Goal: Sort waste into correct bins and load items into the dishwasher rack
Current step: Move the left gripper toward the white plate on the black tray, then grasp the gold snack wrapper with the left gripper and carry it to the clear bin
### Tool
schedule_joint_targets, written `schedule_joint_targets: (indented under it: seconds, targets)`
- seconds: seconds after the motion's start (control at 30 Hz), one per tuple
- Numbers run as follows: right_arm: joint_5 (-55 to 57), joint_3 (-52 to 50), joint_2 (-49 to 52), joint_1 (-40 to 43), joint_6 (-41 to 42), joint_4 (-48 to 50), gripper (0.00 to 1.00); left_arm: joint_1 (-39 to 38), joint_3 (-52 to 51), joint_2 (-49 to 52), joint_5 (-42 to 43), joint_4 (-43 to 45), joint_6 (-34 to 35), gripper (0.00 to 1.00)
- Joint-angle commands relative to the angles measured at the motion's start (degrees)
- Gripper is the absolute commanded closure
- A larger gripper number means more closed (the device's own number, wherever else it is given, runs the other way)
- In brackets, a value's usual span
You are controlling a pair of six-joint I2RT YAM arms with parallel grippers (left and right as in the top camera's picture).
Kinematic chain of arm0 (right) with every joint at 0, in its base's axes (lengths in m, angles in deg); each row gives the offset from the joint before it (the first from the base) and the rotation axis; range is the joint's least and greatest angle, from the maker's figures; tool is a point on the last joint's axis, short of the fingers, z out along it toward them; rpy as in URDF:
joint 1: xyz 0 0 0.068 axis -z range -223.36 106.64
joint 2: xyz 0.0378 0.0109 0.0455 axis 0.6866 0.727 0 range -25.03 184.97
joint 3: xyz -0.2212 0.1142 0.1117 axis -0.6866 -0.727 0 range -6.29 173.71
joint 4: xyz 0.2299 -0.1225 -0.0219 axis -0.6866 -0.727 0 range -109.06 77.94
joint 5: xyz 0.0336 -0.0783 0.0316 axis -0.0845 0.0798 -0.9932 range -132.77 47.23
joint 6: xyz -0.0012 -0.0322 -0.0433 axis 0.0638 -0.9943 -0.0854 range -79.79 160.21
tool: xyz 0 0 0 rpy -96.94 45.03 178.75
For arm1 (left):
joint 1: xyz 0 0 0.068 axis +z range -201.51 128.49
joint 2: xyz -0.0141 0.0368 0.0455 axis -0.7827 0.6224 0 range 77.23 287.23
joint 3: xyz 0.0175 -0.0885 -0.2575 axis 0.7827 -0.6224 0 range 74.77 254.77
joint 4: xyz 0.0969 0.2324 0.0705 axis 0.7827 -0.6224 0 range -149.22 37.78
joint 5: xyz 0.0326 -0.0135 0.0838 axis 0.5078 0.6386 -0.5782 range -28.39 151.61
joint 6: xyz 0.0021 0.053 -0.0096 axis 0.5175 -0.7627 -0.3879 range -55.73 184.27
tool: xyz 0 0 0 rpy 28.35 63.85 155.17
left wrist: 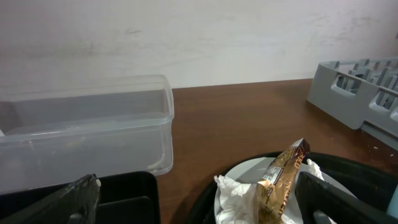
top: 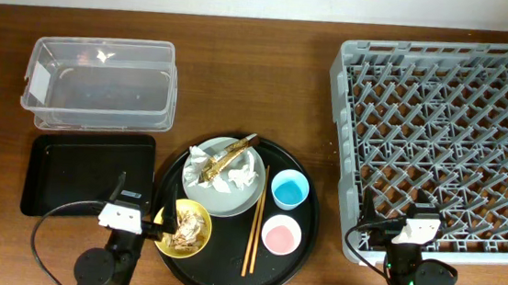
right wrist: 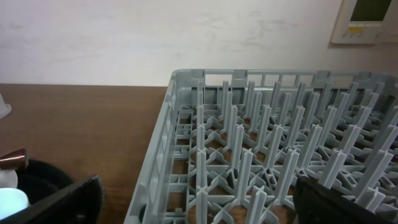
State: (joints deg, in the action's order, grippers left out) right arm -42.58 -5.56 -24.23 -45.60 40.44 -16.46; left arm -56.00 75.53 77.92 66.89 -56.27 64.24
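Note:
A pale plate (top: 252,188) on the round black tray (top: 308,210) holds white tissues (top: 237,172) and a gold-brown wrapper (top: 225,158). The yellow bowl (top: 168,237) holds tan food scraps (top: 190,226). The blue cup (top: 289,192), pink cup (top: 280,233) and wooden chopsticks (top: 255,221) lie on the same tray. The clear tub (top: 99,85) and shallow black tray (top: 85,173) are at the left, the grey rack (top: 448,132) at the right. My left gripper (left wrist: 198,202) is open near the table's front, facing the wrapper (left wrist: 280,179). My right gripper (right wrist: 198,202) is open at the rack's front left corner (right wrist: 186,143).
The brown wooden table (top: 250,78) runs to a pale wall at the back. Both arms' wrists and their cables are above the front edge.

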Motion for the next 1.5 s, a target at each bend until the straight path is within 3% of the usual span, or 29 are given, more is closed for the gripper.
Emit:
schedule_joint_targets:
  seconds: [0.0,0.87,1.0,1.1,1.27,1.47]
  targets:
    - [0.52,-0.42,-0.59,-0.33,0.46,-0.2,0.02,0.04,-0.24,-0.28,-0.61,-0.24,-0.87,0.01]
    - [0.48,-0.42,-0.59,-0.33,0.48,-0.17,0.02,0.04,-0.24,-0.28,-0.61,-0.09,-0.87,0.01]
    - [-0.04,-0.39,-0.59,-0.33,7.63,-0.11,0.02,0.04,-0.17,-0.28,-0.57,-0.17,-0.81,0.01]
    - [-2.29,2.08,-0.09,-0.33,8.46,-3.23,0.02,0.04,2.84,0.31,-0.39,-5.68,0.66,0.01]
    - [-2.32,14.51,4.33,-0.33,8.46,-19.17,0.02,0.04,14.67,11.21,-0.42,-14.82,0.61,0.01]
    - [-2.38,34.16,19.02,-0.33,8.44,-39.12,0.02,0.02,38.36,39.47,0.13,-27.93,0.59,0.01]
